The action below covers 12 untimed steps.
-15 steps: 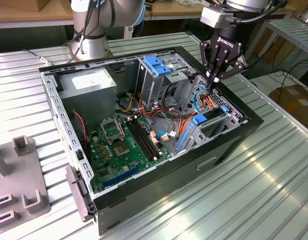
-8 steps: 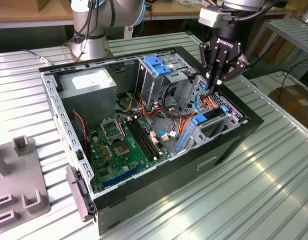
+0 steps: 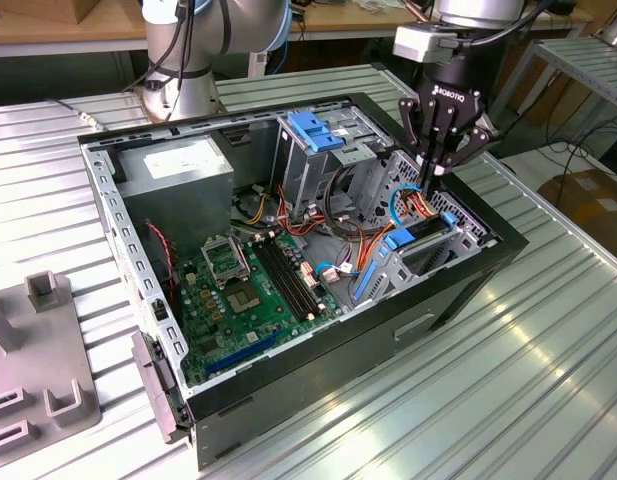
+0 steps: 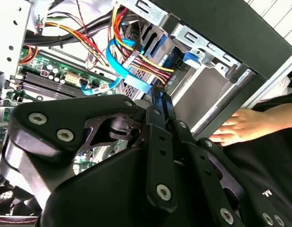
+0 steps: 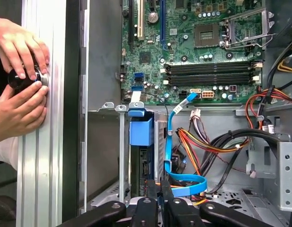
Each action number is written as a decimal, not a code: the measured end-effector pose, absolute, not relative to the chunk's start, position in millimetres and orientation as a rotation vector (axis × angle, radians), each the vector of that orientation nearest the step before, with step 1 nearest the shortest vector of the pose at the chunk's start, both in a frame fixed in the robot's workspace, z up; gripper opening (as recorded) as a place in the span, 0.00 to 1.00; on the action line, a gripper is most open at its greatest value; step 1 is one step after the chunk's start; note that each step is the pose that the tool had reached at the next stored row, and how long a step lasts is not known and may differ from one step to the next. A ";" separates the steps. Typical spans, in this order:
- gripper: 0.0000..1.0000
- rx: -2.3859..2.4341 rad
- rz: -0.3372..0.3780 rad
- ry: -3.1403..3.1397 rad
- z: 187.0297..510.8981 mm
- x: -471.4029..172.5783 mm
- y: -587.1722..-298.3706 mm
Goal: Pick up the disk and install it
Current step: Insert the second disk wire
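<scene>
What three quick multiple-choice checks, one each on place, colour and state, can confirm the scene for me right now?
1. Where is the tool in the exterior view?
A. Over the power-supply box
B. Over the drive bay at the end of the case on the exterior view's right
C. Over the grey fixture outside the case

2. What colour is the flat data cable looping beside the drive bay?
A. Light blue
B. Green
C. White

3. How do the tool's fingers stand?
A. Spread wide apart
B. Clamped on a screwdriver
C. Closed together

Answers:
1 B: the tool hangs above the drive bay of the open case.
2 A: the cable is light blue in the first wrist view.
3 C: the fingers meet with no gap in the second wrist view.
</scene>
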State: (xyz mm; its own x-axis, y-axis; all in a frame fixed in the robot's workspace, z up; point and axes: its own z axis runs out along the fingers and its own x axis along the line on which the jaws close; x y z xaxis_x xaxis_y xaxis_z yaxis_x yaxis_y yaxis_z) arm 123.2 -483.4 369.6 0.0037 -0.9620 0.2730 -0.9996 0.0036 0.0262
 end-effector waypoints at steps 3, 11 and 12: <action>0.15 2.062 0.260 -2.062 369.3 123.2 -483.4; 0.23 2.062 0.260 -2.062 369.0 123.4 -483.4; 0.23 2.061 0.260 -2.062 369.0 123.6 -483.4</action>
State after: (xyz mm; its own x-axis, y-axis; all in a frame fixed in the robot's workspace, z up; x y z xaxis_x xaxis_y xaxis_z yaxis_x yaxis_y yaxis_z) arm 123.6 -483.4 369.0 0.0036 -0.9618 0.2738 -0.9996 0.0037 0.0262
